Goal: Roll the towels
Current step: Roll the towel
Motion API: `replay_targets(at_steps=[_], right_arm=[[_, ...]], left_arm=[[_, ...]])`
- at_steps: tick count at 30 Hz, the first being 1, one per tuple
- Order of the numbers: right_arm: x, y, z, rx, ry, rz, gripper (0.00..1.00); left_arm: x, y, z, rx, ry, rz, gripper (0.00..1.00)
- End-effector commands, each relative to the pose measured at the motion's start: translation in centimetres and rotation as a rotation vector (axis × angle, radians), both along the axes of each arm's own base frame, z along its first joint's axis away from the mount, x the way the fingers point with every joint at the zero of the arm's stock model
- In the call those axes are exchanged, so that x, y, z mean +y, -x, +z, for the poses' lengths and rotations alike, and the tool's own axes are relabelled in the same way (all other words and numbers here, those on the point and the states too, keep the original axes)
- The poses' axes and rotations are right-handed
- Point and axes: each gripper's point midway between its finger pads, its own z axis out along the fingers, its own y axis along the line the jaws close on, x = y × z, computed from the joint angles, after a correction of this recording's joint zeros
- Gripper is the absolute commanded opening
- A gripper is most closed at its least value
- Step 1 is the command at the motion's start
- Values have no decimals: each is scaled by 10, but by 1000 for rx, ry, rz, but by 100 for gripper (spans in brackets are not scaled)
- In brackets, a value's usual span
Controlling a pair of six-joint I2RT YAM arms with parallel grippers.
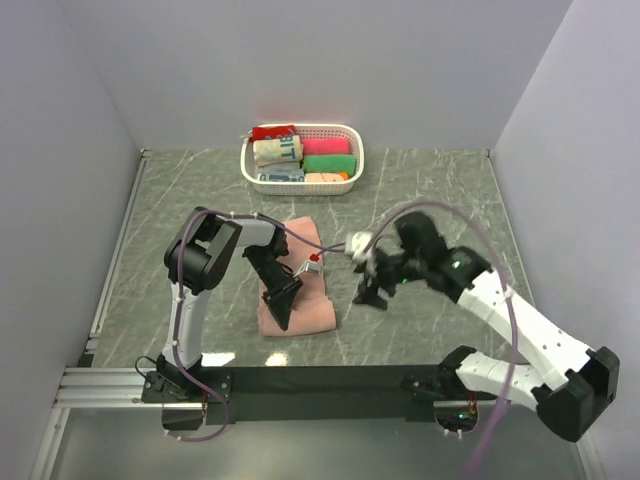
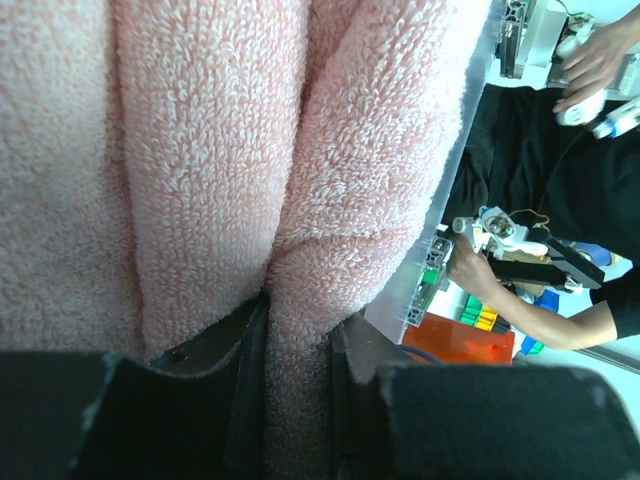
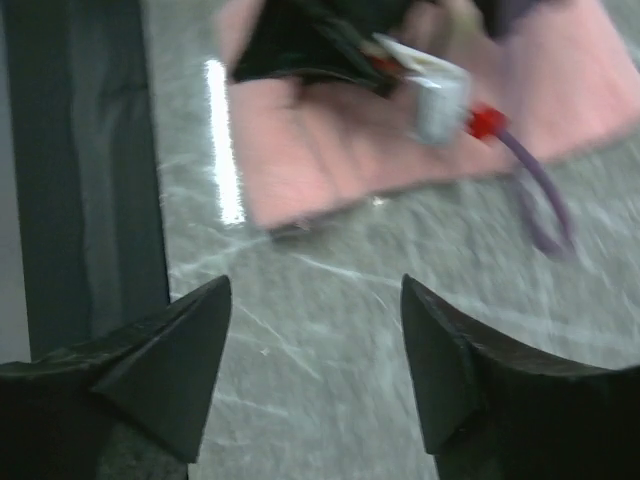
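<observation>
My left gripper (image 2: 298,335) was clamped on a raised fold of the salmon-pink towel (image 2: 200,150), with pile bulging up between my fingers (image 2: 240,385). My right gripper (image 3: 315,290) held its jaws apart over the grey table (image 3: 330,340). The towel's edge lay just ahead of its tips, untouched.

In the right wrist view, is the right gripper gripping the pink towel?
No, the right gripper is open over the table, with nothing between its fingers, and the pink towel lies beyond it.
</observation>
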Motion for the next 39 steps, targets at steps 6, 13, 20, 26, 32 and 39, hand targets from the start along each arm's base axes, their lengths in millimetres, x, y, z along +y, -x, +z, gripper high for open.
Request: replay_targets(at_steps=[6, 13, 20, 26, 32, 39], right_arm=[[71, 5, -60, -339, 162, 203, 78], [119, 15, -97, -370, 188, 333, 77], [126, 22, -137, -315, 251, 406, 64], [118, 57, -154, -158, 262, 560, 1], [102, 86, -161, 67, 343, 648, 0], [98, 84, -159, 254, 381, 601, 0]], left_arm=[[35, -37, -79, -283, -116, -181, 27], [34, -41, -80, -286, -121, -177, 30], [35, -45, -79, -298, -125, -173, 31], [33, -51, -70, -310, -114, -156, 34], [26, -77, -26, -360, -14, -39, 44], [40, -110, 10, -438, 23, 62, 48]])
